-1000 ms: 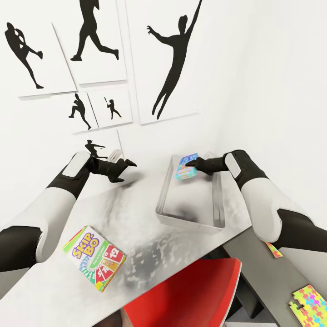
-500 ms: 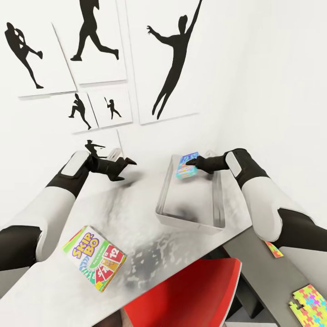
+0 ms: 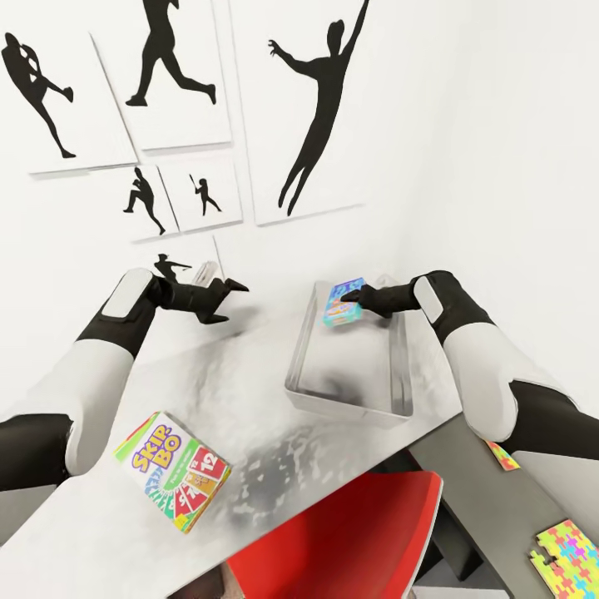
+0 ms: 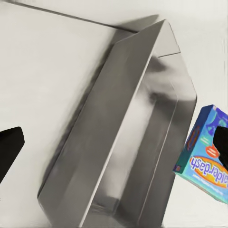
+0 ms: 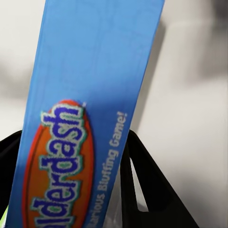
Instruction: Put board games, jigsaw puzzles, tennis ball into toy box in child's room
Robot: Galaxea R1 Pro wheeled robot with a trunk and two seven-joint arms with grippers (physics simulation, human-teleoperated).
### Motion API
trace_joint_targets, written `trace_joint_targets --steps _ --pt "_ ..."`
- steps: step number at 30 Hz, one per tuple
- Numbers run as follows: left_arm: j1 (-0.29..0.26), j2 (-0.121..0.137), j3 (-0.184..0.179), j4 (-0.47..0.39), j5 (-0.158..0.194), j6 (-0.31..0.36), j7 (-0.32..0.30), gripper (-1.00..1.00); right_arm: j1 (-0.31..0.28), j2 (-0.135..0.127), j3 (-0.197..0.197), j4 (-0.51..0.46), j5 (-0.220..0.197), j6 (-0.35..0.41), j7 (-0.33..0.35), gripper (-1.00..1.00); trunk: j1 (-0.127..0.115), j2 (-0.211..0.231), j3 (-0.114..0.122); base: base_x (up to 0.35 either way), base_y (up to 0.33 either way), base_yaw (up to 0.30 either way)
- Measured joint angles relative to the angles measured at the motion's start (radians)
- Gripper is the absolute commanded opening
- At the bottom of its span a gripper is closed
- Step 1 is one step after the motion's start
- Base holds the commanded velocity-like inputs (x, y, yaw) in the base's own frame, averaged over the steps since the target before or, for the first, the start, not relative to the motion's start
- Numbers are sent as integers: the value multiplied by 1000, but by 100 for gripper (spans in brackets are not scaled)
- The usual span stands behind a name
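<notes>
Over the far end of the toy box, my right gripper is clamping the blue Balderdash box directly above the bin floor; my left gripper, jaws apart, is hovering left.

Red chair, lower desk.

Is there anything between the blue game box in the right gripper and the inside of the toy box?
Nothing visible. The right gripper holds the blue game box above the far end of the toy box, whose interior looks bare. The SKIP-BO box lies well off to the side on the table.
</notes>
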State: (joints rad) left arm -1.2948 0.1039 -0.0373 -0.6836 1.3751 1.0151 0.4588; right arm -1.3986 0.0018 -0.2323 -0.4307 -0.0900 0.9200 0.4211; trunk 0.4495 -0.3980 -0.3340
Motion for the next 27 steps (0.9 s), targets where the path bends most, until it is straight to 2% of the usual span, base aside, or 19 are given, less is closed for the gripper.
trace_joint_targets --steps 6,9,15,27 --pt "7 0 3 -66 24 11 -21 100 -1 0 0 0 -1 1 0 -100 0 0 -9 0 0 0" --pt "21 0 2 -128 51 15 -30 100 -1 0 0 0 0 1 0 -100 0 0 -14 0 0 0" --pt "45 -2 -1 -228 80 18 -37 100 -2 1 0 0 -1 1 -2 -100 0 0 -23 0 0 0" --pt "80 -6 -2 -291 93 19 -40 100 -3 1 0 0 0 1 -4 -100 0 0 -43 0 0 0"
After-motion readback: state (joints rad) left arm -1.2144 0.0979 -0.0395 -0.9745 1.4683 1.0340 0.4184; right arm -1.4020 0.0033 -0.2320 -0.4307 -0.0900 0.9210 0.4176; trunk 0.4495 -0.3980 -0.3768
